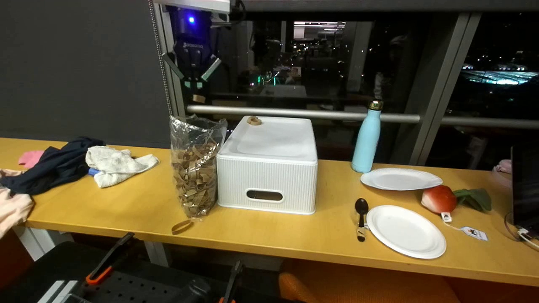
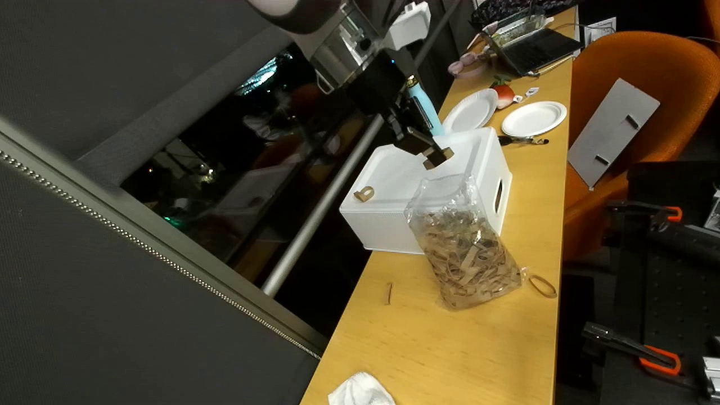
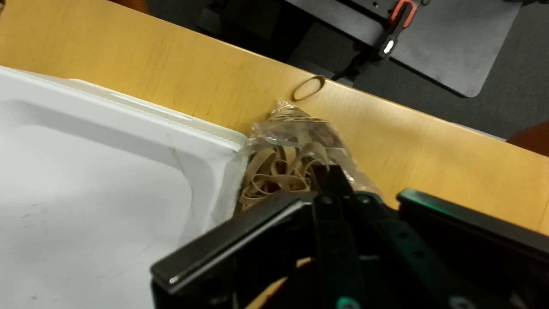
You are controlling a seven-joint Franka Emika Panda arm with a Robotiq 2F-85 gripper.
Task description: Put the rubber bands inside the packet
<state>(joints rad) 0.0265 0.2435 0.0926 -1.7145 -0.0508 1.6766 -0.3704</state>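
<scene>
While the gripper (image 1: 194,90) is clenching a tan rubber band (image 2: 447,153), partly hidden by the grip, ROBOTIQ lettering (image 1: 194,46) is showing just above the jaws. Below them the packet (image 1: 197,131) is standing, its mouth being partly covered by the dark fingers (image 3: 336,227) in the wrist view. Well away from the jaws, past the white box (image 1: 267,179), a tag (image 1: 474,233) is carrying print too small to read.

Wrist view down onto packet (image 3: 305,131)
</scene>
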